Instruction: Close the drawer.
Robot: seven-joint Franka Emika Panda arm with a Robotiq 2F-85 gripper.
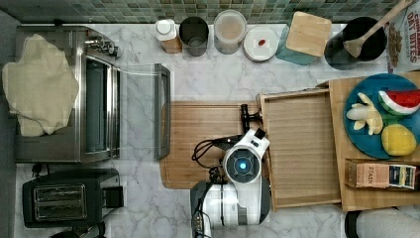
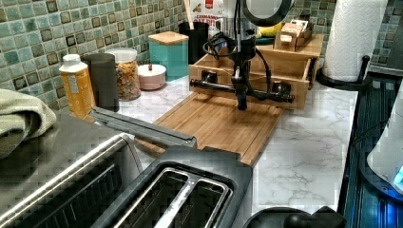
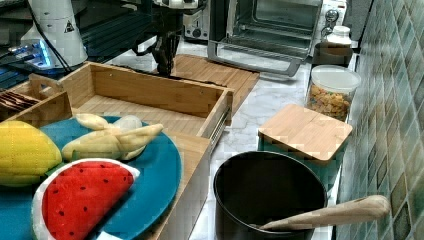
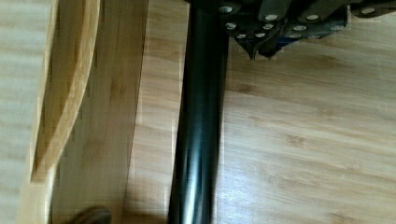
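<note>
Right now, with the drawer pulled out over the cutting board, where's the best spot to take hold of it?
The long black bar handle on the drawer front. It stands off the wood on posts, so fingers probably fit around its middle from above, where the gripper hangs.

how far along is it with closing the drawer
Early on. Done: the end effector has been brought to the front of the drawer, hanging by the black handle over the cutting board. In hand: lining up against the handle; actual contact cannot be told. Left: the whole push, since the drawer stands pulled far out from its cabinet, its bottom bare in the top view.
</note>
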